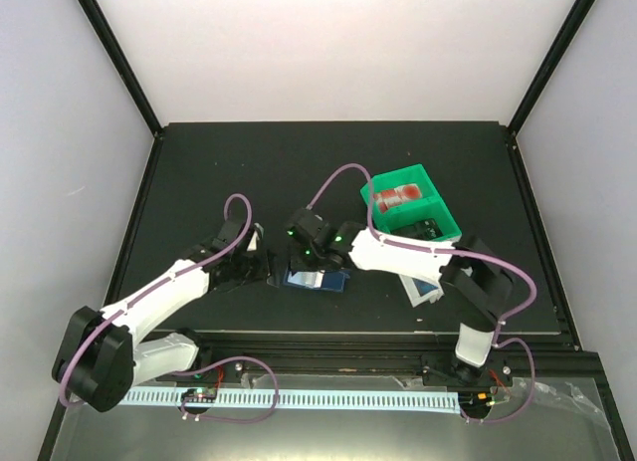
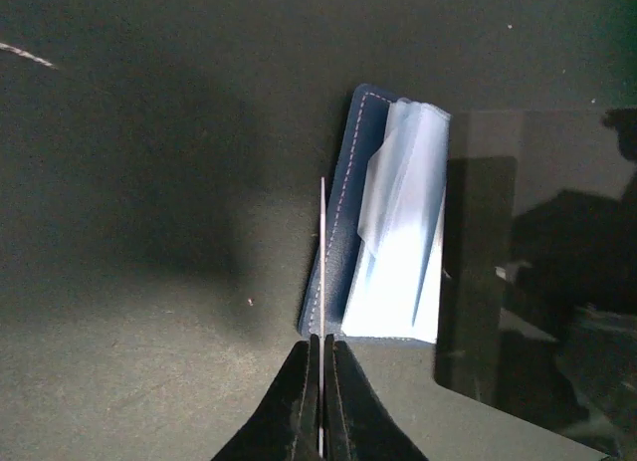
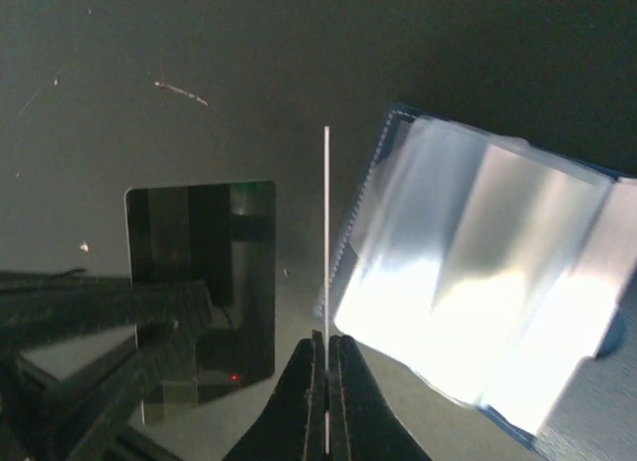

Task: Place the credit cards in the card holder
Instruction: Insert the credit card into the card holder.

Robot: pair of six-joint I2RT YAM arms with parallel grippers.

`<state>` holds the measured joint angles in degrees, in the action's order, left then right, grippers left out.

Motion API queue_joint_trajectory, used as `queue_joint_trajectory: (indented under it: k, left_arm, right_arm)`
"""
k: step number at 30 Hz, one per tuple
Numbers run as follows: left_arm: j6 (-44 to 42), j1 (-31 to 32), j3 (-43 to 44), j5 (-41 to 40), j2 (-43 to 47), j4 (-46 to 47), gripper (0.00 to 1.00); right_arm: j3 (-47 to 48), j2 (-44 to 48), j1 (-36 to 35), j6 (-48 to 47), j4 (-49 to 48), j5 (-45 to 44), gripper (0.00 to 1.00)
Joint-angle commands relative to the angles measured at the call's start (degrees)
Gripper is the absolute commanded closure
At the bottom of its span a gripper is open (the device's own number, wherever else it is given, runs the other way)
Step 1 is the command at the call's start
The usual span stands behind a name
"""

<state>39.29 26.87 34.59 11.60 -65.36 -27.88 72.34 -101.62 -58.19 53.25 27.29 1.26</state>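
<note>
Two credit cards (image 2: 322,242) clamped edge-on, one in left gripper (image 2: 320,366), one in right gripper (image 3: 325,366). Open card holder (image 1: 314,279) lies mid-table between them, sleeves apparently empty. None inserted yet.

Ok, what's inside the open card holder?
Inside the card holder, only glossy translucent sleeves show, with no card evident. Whatever lies beneath the sleeves is covered.

Matte black tabletop (image 1: 249,167), green plastic bin with a divider (image 1: 393,178) right of centre, white plastic bin (image 1: 426,292) just nearer and partly hidden, pale enclosure walls (image 1: 328,53), white slotted rail (image 1: 328,397) along the near edge
</note>
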Motion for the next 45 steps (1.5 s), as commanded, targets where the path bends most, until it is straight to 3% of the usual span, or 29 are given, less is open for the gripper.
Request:
queue_joint_trajectory:
  k: [1,6,11,18,23,28,45]
  left_arm:
    - [-1.63,-1.28,-0.76,-0.48,2.70,0.15,0.98]
    - [-3.02,-2.16,-1.31,-0.14,3.48,-0.25,0.98]
    - [-3.88,-2.61,-1.71,1.37,3.79,0.21,0.98]
    - [-4.64,-3.00,-1.92,1.97,4.79,-0.21,0.98]
    - [-4.99,-3.15,-1.98,2.46,5.39,-0.30,0.98]
    - [-5.31,-3.14,-2.02,4.39,4.92,0.45,0.98]
    - [-4.58,-3.15,-1.63,8.61,1.78,2.68,0.98]
  right_arm:
    - [4.94,-4.66,-1.51,5.32,2.97,-6.69,0.99]
    - [10.62,-8.94,-3.23,8.96,10.00,-12.37,0.99]
    - [9.24,-8.78,-4.34,11.67,11.89,-16.22,0.99]
    - [10.38,-11.61,-5.20,13.30,12.03,-14.11,0.99]
    - [12.76,-13.11,-5.69,15.51,17.07,-17.60,0.99]
    - [9.46,-9.24,-5.79,18.20,19.91,-23.20,0.99]
    - [2.58,-1.74,-5.79,21.01,27.90,-29.94,0.99]
